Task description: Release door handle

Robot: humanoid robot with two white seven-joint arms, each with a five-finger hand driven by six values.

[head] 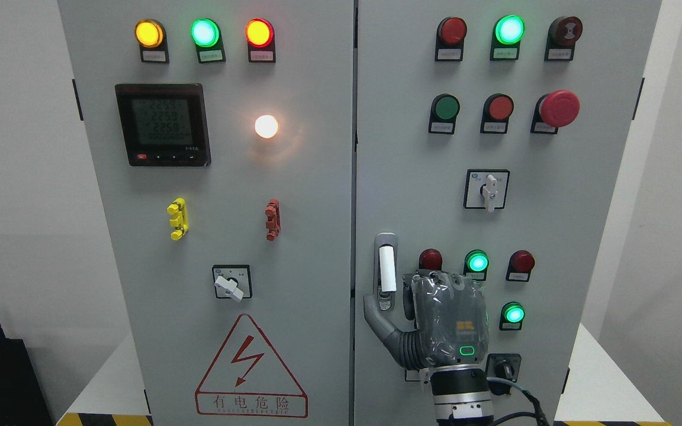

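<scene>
Just beside the white-taped metal door handle [386,272], the grey right hand [436,322] rests with its thumb hooked around the handle's lower end.

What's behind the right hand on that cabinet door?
The right hand covers part of the right door; its thumb reaches the door handle. A black switch peeks out beside the wrist; anything else is hidden.

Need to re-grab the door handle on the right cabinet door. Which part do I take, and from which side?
Take the white lever of the door handle, near its lower end. It stands upright in a recessed plate at the door's left edge, so come from the right, where the right hand already sits, and wrap it crosswise.
</scene>
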